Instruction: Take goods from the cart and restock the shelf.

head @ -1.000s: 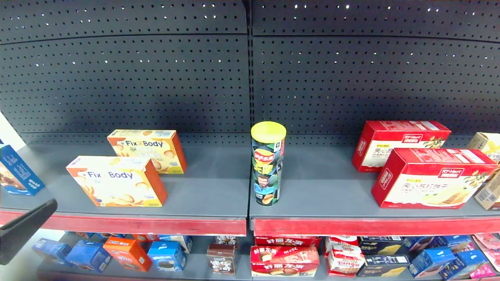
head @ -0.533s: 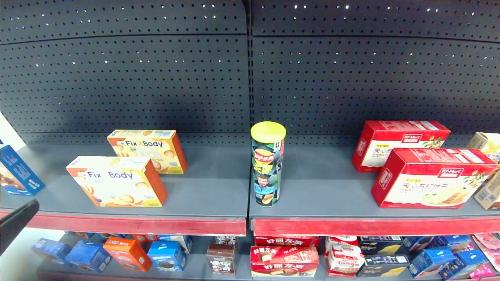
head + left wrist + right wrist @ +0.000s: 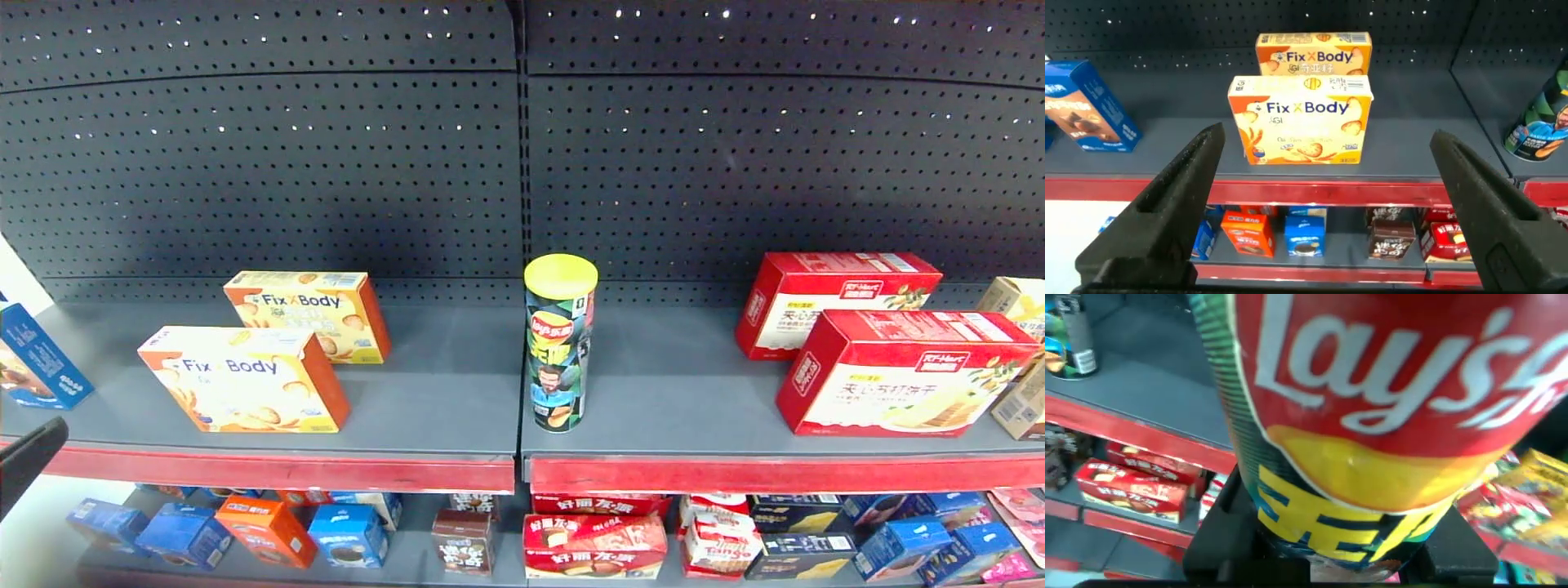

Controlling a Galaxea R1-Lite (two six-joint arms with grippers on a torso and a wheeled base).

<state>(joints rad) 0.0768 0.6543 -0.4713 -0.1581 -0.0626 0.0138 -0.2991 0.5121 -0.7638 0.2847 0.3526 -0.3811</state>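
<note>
A chip can (image 3: 1372,392) with a red and yellow label looms close in the right wrist view, and my right gripper (image 3: 1331,547) is shut on its lower part. A second chip can (image 3: 560,353) with a yellow lid stands upright mid-shelf; it is the small chip can (image 3: 1069,343) in the right wrist view. My left gripper (image 3: 1323,204) is open and holds nothing, in front of the shelf edge and facing two orange biscuit boxes (image 3: 1300,118). One of its fingers (image 3: 28,461) pokes in at the head view's left edge.
On the grey shelf board (image 3: 441,400) are the two orange boxes (image 3: 245,380) at left, two red boxes (image 3: 898,371) at right and a blue box (image 3: 37,359) at the far left. Bare board lies either side of the standing can. The lower shelf (image 3: 596,543) is packed with small boxes.
In the head view my left gripper's finger has drawn back toward the left edge, showing less of itself. Nothing on the shelf has moved.
</note>
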